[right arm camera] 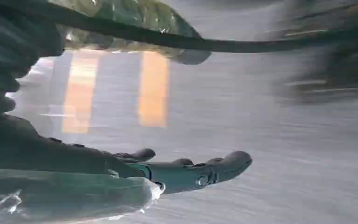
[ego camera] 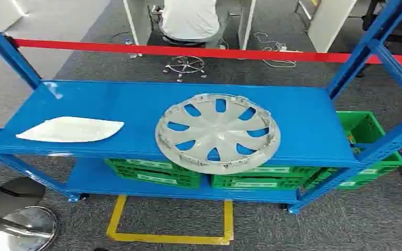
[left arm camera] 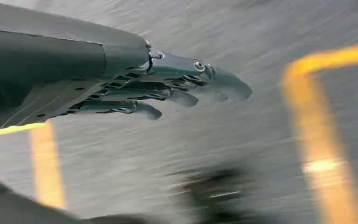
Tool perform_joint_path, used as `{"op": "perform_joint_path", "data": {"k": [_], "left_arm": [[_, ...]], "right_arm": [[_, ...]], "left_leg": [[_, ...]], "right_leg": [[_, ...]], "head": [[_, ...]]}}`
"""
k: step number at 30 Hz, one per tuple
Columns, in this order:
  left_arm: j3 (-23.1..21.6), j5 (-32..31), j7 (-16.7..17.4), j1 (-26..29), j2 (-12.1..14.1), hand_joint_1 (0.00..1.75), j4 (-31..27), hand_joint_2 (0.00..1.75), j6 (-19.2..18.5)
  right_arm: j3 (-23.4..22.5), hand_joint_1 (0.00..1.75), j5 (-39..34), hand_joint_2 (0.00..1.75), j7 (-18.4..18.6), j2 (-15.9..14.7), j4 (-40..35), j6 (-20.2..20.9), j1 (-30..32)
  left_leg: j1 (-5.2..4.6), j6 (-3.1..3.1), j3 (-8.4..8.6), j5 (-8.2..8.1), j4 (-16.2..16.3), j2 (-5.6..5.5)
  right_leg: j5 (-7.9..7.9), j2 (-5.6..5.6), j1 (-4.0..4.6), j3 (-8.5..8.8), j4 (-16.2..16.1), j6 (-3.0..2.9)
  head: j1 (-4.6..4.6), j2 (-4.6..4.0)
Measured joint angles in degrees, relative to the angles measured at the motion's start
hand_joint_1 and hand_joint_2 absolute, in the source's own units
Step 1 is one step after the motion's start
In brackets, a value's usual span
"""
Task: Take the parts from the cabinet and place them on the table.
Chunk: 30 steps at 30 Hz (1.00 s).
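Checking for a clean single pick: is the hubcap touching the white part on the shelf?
Apart. The head view shows bare blue shelf between the hubcap and the white part.

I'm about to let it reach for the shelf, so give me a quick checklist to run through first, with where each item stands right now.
1. Parts on the top shelf: ok. The wheel cover and the white panel both lie there, apart from each other.
2. Wheel cover seated safely: not ok. Its near rim hangs past the shelf's front edge.
3. Left hand free: ok. Fingers extended, holding nothing, over the floor.
4. Right hand free: ok. Fingers extended, nothing in them.
5. Hands raised to shelf height: not ok. Both wrist views look at carpet and yellow tape.
6. Standing square to the shelf: ok. The yellow floor marking lies straight ahead below it.
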Motion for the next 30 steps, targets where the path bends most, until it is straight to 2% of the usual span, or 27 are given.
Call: {"op": "perform_joint_path", "data": {"k": [1,2,3,4,5,6,7,8,9,12,13,14,15,17,18,19,20,22,23,24,25,26,27,28,30], "left_arm": [[0.0,0.02,-0.02,-1.68,0.02,0.0,-1.68,1.75,0.0],[0.02,0.0,-0.02,-2.75,0.07,0.0,-3.15,1.75,0.0],[-0.13,0.22,-0.13,-3.45,0.07,0.0,-3.82,1.75,0.07],[-0.75,0.92,-0.35,-3.94,0.07,0.0,-3.88,1.75,0.09],[-1.8,2.32,-0.55,-4.21,-0.02,0.0,-3.88,1.75,0.2],[-2.59,3.37,-1.07,-4.2,-0.19,0.0,-3.95,1.75,0.3],[-3.46,4.79,-1.66,-4.29,-0.42,0.0,-3.97,1.75,0.46],[-4.31,6.41,-2.36,-4.46,-0.76,0.0,-3.97,1.75,0.63],[-5.23,8.07,-3.06,-4.59,-0.94,0.0,-3.95,1.75,0.79],[-7.84,13.06,-5.02,-4.62,-1.09,0.0,-3.77,1.75,1.46],[-8.68,14.74,-5.73,-4.66,-0.92,0.0,-3.69,1.75,1.68],[-9.51,16.38,-6.47,-4.65,-0.94,0.0,-3.44,1.75,1.81],[-10.46,17.96,-7.21,-4.72,-1.05,0.0,-3.16,1.75,1.86],[-11.96,21.01,-8.55,-4.71,-1.11,0.0,-2.22,1.75,2.3],[-13.0,22.87,-9.37,-4.58,-1.22,0.0,-1.53,1.75,2.49],[-13.8,24.36,-10.04,-4.44,-1.27,0.0,-1.02,1.75,2.62],[-14.73,26.17,-10.88,-4.39,-1.31,0.0,-0.45,1.75,2.71],[-16.31,29.19,-12.37,-4.51,-1.31,0.0,0.47,1.75,2.84],[-17.31,30.96,-13.29,-4.55,-1.31,0.0,1.04,1.75,2.95],[-18.31,32.6,-14.12,-4.7,-1.36,0.0,1.67,1.75,3.1],[-19.26,34.15,-14.93,-4.88,-1.36,0.0,2.15,1.75,3.34],[-20.18,35.66,-15.65,-4.84,-1.38,0.0,2.63,1.75,3.43],[-21.26,37.34,-16.54,-4.78,-1.44,0.0,3.17,0.0,3.58],[-22.08,38.8,-17.42,-4.71,-1.35,0.0,3.68,0.0,3.78],[-22.86,41.87,-19.71,-4.3,-0.81,0.0,4.2,0.0,4.61]], "right_arm": [[0.02,0.0,0.0,1.75,0.07,0.0,1.9,0.04,1.7],[0.03,0.0,0.0,1.75,0.07,-0.02,3.37,0.02,2.8],[-0.53,0.0,-0.02,1.75,0.07,-0.02,4.43,-0.07,3.47],[-0.76,0.0,-0.04,1.75,-0.17,-0.02,5.06,-0.15,3.73],[-0.65,0.0,-0.07,1.75,-0.5,-0.02,5.66,-0.31,3.66],[-0.54,0.0,-0.2,1.75,-0.91,-0.02,6.45,-0.52,3.6],[-0.46,0.0,-0.35,1.75,-1.49,-0.02,6.88,-0.77,3.49],[-0.33,0.0,-0.57,1.75,-1.93,-0.02,7.23,-0.9,3.37],[-0.15,0.0,-0.68,1.75,-2.41,0.0,7.73,-1.14,2.96],[0.48,0.0,-1.2,1.75,-4.02,0.24,8.73,-2.05,2.42],[0.77,0.0,-1.38,1.75,-4.57,0.83,8.91,-2.27,2.14],[0.96,0.0,-1.62,1.75,-5.16,0.74,9.11,-2.67,1.89],[1.18,0.0,-1.77,1.75,-5.75,0.81,9.28,-3.12,1.52],[1.66,0.0,-2.06,1.75,-6.87,0.98,9.52,-3.8,0.79],[2.03,0.0,-2.23,1.75,-7.56,1.13,9.74,-4.24,0.47],[2.3,0.0,-2.45,1.75,-8.11,1.25,9.83,-4.66,0.22],[2.6,0.0,-2.67,1.75,-8.74,1.42,9.87,-5.09,-0.01],[3.04,0.0,-3.08,1.75,-9.75,1.62,9.96,-5.79,-0.67],[3.37,0.0,-3.32,1.75,-10.3,1.66,9.96,-6.27,-1.07],[3.65,0.0,-3.65,1.75,-10.84,1.66,10.03,-6.64,-1.57],[3.85,0.0,-3.85,1.75,-11.26,1.66,10.05,-7.02,-2.08],[4.05,0.0,-4.18,1.75,-11.72,1.66,10.07,-7.41,-2.53],[4.26,0.0,-4.5,1.75,-12.23,1.66,10.07,-7.82,-2.82],[4.44,0.0,-4.85,1.75,-12.66,1.64,10.09,-8.13,-3.25],[5.11,0.0,-5.79,1.75,-13.92,1.66,10.09,-8.89,-4.5]], "left_leg": [[-0.27,0.24,-0.2,0.1,0.04,-0.28],[-0.58,0.43,-0.4,0.12,0.06,-0.17],[-0.86,0.55,-0.39,0.09,0.08,-0.08],[-1.12,0.62,-0.33,0.04,0.09,0.33],[-1.36,0.76,-0.24,-0.07,0.1,0.74],[-1.54,0.86,0.0,-0.16,0.12,1.0],[-1.71,0.94,0.19,-0.33,0.13,1.15],[-1.76,0.93,0.25,-0.46,0.17,1.18],[-2.27,0.69,0.06,-0.86,0.65,1.15],[-2.07,0.31,0.04,-0.79,0.61,1.17],[-2.26,-0.1,-0.02,-1.37,1.01,1.08],[-2.18,-0.72,-0.35,-2.39,2.02,0.96],[-1.76,-1.26,-1.71,-4.37,4.99,0.95],[-0.65,-2.15,-6.32,-8.83,14.61,0.97],[-0.21,-2.52,-8.32,-9.84,18.44,0.97],[0.18,-2.83,-8.95,-9.12,19.21,0.98],[0.48,-3.1,-8.37,-7.17,17.47,0.99],[0.93,-3.54,-4.55,-1.47,8.65,1.02],[1.18,-3.71,-2.19,0.96,3.43,1.04],[0.76,-3.81,-1.55,0.11,1.92,0.99],[0.73,-2.96,-1.56,-0.1,1.52,1.06],[1.0,-2.92,-1.73,0.31,1.1,0.93],[0.9,-2.98,-1.74,0.25,1.19,0.94],[0.79,-2.93,-1.71,0.24,1.19,0.89],[0.58,-2.39,-1.72,0.19,1.21,0.82]], "right_leg": [[-2.85,-0.03,0.18,-2.25,5.02,-0.13],[-5.01,-0.03,0.4,-4.45,9.83,-0.24],[-5.81,-0.05,0.64,-5.78,12.66,-0.37],[-5.21,-0.07,0.87,-5.79,12.75,-0.57],[-3.4,-0.09,1.14,-4.46,10.28,-0.94],[-1.04,-0.17,1.41,-2.08,5.88,-1.41],[1.49,-0.2,1.7,1.29,-0.08,-2.1],[2.49,-0.3,2.02,3.71,-4.31,-2.84],[2.37,-0.7,1.92,4.25,-5.18,-2.93],[2.52,-0.71,2.08,4.44,-5.13,-3.05],[2.79,-0.92,1.37,4.62,-5.68,-3.37],[2.84,-0.93,1.27,4.69,-5.75,-3.53],[2.79,-0.98,1.17,4.67,-5.75,-3.68],[2.74,-0.99,1.14,4.62,-5.75,-3.72],[2.69,-0.98,1.06,4.61,-5.74,-3.68],[2.64,-0.94,0.93,4.7,-5.74,-3.6],[2.53,-0.9,0.77,4.81,-5.73,-3.43],[2.29,-0.82,0.29,5.28,-5.72,-2.98],[2.14,-0.79,0.22,5.48,-5.73,-2.49],[1.85,-0.66,0.43,5.19,-5.43,-1.89],[1.97,-0.68,0.47,5.19,-5.39,-1.44],[1.52,-0.79,0.63,5.07,-5.09,-1.59],[2.0,-0.78,0.61,5.1,-5.35,-3.31],[1.88,-0.87,0.63,5.02,-5.49,-3.65],[2.14,-0.85,0.5,5.5,-5.82,-3.27]], "head": [[0.28,0.0],[0.31,0.0],[0.33,0.0],[0.28,0.0],[0.28,0.0],[0.28,0.0],[0.3,0.0],[0.3,0.0],[0.15,0.0],[0.24,0.0],[0.37,0.0],[0.0,0.0],[-0.27,0.0],[-0.18,0.0],[-0.18,0.0],[-0.18,0.0],[-0.2,0.0],[-0.18,0.0],[-0.24,0.0],[-0.39,0.0],[-0.28,0.0],[-0.11,0.0],[-0.07,0.0],[-0.02,0.0],[0.02,0.0]]}}
